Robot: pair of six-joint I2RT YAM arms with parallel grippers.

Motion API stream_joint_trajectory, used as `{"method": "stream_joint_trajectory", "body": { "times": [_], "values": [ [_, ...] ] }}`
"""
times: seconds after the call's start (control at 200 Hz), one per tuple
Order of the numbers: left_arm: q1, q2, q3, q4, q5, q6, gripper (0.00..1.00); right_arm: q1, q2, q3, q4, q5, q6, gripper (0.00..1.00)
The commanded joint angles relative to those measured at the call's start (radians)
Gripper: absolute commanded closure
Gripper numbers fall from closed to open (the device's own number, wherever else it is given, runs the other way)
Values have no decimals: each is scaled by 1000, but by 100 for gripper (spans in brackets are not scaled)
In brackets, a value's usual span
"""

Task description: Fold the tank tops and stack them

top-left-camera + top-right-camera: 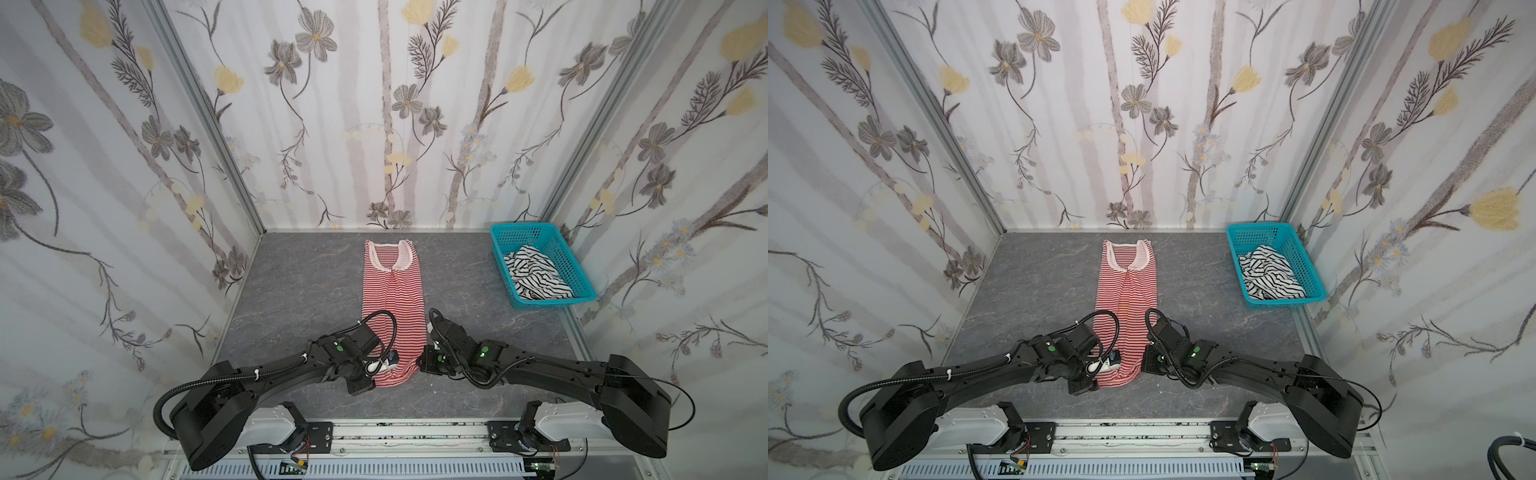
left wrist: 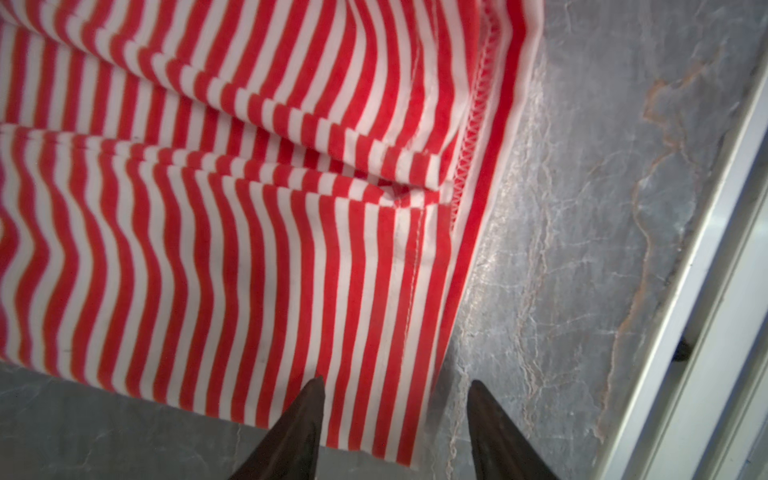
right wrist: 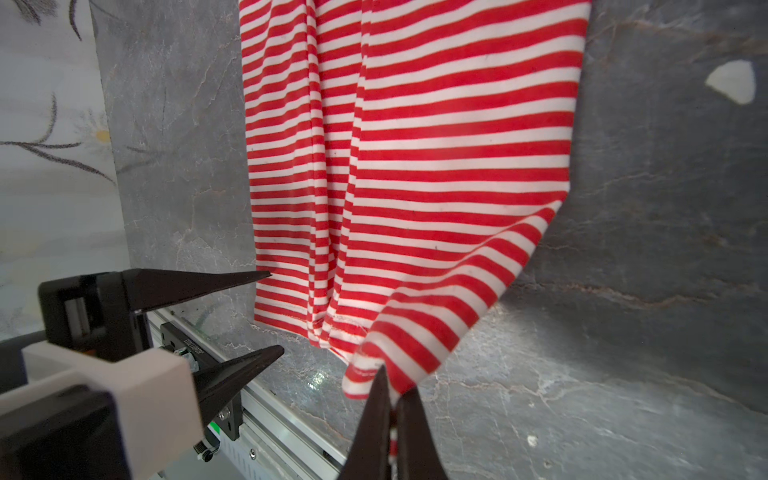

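Red-and-white tank top [image 1: 392, 299] lies lengthwise mid-table [image 1: 299, 291], folded narrow, neckline toward the back wall. Right gripper [image 3: 392, 382] is clamped on 1 near hem corner, holding it raised. Left gripper [image 2: 395, 380] is open, its jaws straddling the other hem corner. Black-and-white tank top [image 1: 536, 274] sits crumpled in the teal basket [image 1: 519, 232].

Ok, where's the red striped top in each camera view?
In a top view: red striped top lies mid-table, lengthwise.
In a top view: same, mid-table.
Left wrist: fills most of the picture.
Right wrist: fills the middle, corner in the right claw.
Shared landmark: grey table.
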Motion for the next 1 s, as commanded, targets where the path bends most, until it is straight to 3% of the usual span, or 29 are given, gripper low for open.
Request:
{"method": "stream_joint_trajectory", "body": {
  "times": [0.0, 0.075, 0.305, 0.645, 0.994],
  "values": [
    [-2, 22, 3, 7, -28, 27, 45, -1, 0, 7, 6, 5, -10, 100],
    [-2, 35, -5, 11, -38, 42, 48, -3, -3, 1, 5, 6, -9, 100],
    [-5, 91, -11, -7, -22, 89, 69, -15, -8, -10, 8, 5, -9, 100],
    [-13, 51, 48, -132, 156, 111, 100, -17, -67, -58, 1, 3, 10, 100],
    [34, -8, 139, -147, 71, 87, 100, -18, -113, 10, -56, 27, -11, 100]
  ]
}}
